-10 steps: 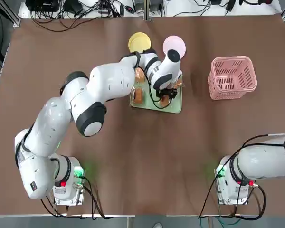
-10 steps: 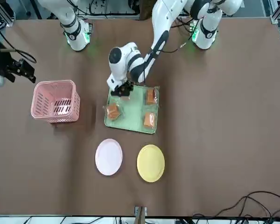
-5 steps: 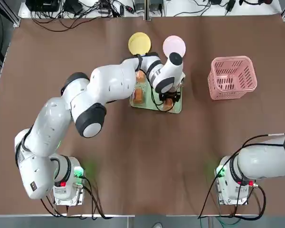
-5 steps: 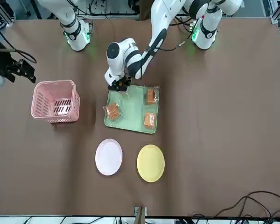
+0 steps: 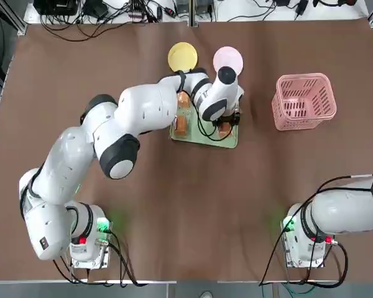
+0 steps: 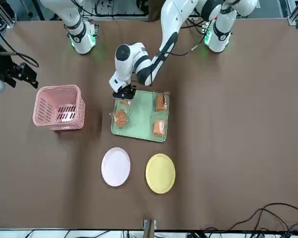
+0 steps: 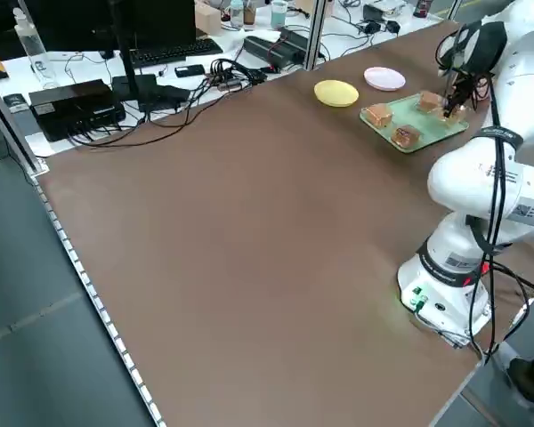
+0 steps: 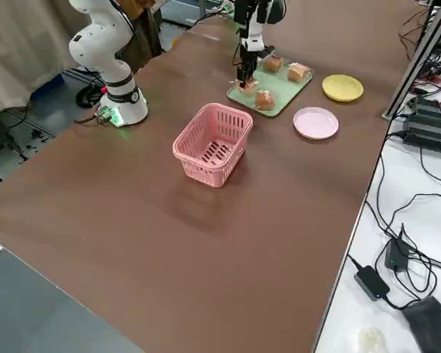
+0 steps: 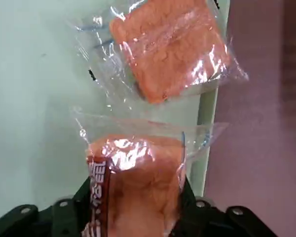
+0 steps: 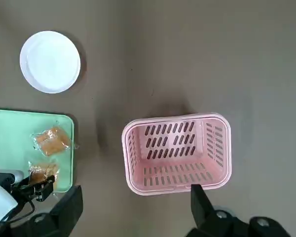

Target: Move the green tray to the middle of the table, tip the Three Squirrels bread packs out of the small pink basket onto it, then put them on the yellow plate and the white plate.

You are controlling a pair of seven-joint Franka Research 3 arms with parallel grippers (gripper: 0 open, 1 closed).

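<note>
Left tool point(image 6: 123, 93) is open around a bread pack point(image 9: 135, 190) (over the green tray point(image 6: 141, 120)).

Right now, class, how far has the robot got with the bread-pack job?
Done: the green tray sits mid-table and the small pink basket stands upright, emptied. In hand: nothing; the left gripper is open around one bread pack on the tray. Left: four packs lie on the tray; the yellow plate and white plate are bare.

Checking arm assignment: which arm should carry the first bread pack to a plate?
Left. The left gripper is over the green tray and open around a bread pack; both plates sit just beyond the tray. The right gripper is open and empty, hanging back above the pink basket.
</note>
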